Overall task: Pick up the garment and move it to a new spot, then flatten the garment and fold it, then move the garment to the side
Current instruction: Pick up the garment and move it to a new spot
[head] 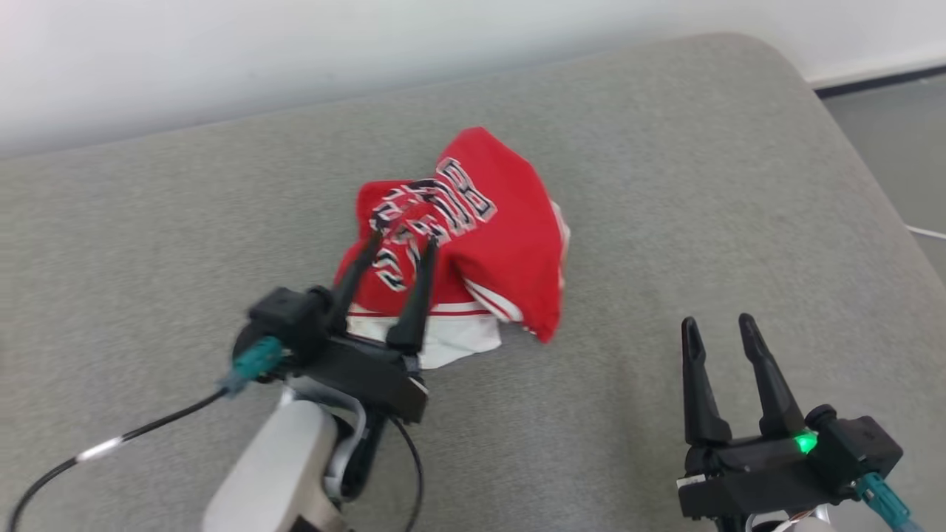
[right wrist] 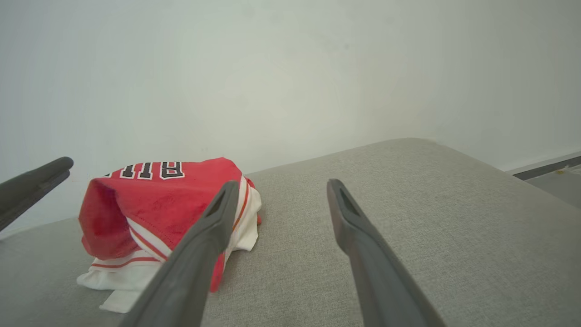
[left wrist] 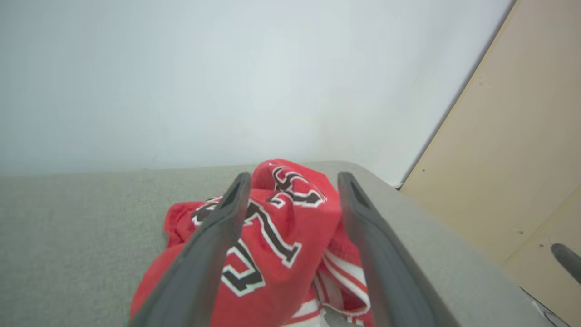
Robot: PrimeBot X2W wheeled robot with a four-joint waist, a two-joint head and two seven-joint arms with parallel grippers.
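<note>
Garment (head: 502, 222) lies on cushion (head: 702, 185), ahead of left pincer (head: 404, 239).

The garment (head: 502, 222) lies crumpled on the grey cushion (head: 702, 185); its black-and-white lettering folds over itself and cannot be read whole; its underside and the side toward the cushion's far edge are hidden. In the head view the left gripper's (head: 404, 238) fingers (head: 414, 295) cover part of the lettering and of the white hem; whether they touch the cloth cannot be told; the pale left forearm (head: 273, 473) and its cable (head: 100, 448) are cut by the bottom edge, as is the right gripper's (head: 718, 321) base; the cushion's left end and near edge are cut off too. In the left wrist view the garment's near part is cut off; a blurred dark tip (left wrist: 567, 259) at the right edge cannot be identified. In the right wrist view a dark finger (right wrist: 32, 181) is cut by the left edge.
</note>
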